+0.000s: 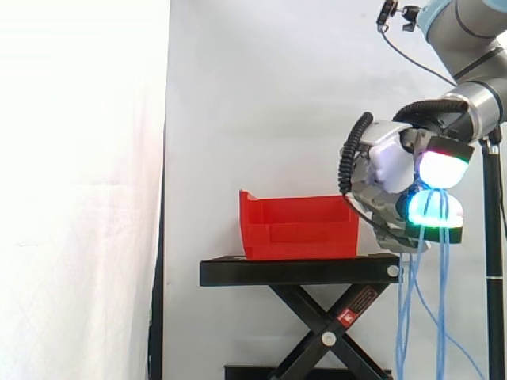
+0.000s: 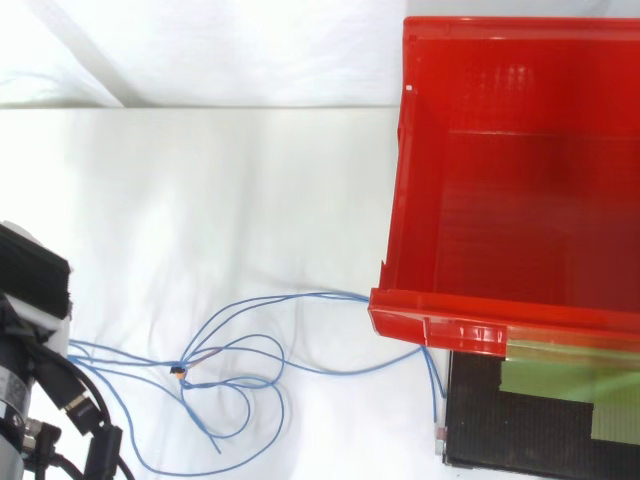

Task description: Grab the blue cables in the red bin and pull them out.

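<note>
The red bin (image 1: pixel 297 228) stands on a black stand, and in the top view only the bare floor of the red bin (image 2: pixel 520 200) is seen inside it. My hand (image 1: pixel 392 166) hovers just right of the bin, past the stand's edge, with its fingers curled and pads glowing. It is shut on the thin blue cables (image 1: pixel 442 261), which drape over a cyan pad and hang straight down. From above, the blue cables (image 2: pixel 250 345) lie in loose loops outside the bin, and one strand reaches the bin's front lip.
The black scissor-lift stand (image 1: pixel 297 271) carries the bin; its top (image 2: pixel 540 420) shows under the bin's front edge. A white curtain hangs behind. A black pole (image 1: pixel 495 261) rises at the far right, close behind my hand.
</note>
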`<action>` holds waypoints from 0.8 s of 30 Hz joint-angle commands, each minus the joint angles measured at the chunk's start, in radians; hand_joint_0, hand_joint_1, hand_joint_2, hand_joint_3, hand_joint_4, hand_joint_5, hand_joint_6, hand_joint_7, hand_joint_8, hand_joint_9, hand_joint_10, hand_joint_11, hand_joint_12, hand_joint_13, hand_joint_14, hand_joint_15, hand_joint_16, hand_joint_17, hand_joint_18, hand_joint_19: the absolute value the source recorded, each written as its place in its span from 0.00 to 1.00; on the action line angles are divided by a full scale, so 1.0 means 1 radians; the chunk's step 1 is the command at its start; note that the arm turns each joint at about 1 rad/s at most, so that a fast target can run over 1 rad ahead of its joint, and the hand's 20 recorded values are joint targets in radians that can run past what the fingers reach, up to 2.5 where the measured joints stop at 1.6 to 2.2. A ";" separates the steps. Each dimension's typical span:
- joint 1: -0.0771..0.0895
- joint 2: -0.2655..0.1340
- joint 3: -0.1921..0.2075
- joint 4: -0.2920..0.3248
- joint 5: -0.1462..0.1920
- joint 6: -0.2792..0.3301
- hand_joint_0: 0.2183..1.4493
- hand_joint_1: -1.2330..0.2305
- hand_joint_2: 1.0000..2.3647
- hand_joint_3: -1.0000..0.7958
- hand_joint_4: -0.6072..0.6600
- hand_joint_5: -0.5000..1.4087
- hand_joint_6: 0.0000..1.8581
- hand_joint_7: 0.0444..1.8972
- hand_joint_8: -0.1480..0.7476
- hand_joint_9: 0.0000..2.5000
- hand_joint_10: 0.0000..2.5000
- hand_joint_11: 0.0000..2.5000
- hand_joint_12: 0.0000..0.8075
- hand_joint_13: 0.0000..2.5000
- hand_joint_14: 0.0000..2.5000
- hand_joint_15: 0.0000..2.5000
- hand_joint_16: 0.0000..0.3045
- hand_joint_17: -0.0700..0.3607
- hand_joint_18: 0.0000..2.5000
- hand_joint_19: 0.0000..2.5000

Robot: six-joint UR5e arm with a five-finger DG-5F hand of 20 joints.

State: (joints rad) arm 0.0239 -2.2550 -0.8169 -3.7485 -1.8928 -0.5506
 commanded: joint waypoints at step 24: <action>-0.006 0.000 0.061 0.067 -0.025 0.076 0.70 0.12 0.01 0.21 0.68 0.54 0.54 0.13 0.46 0.46 0.00 0.64 0.40 0.52 0.45 0.45 0.15 0.40 0.32 0.43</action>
State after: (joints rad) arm 0.0185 -2.2550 -0.7609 -3.6903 -1.9116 -0.4856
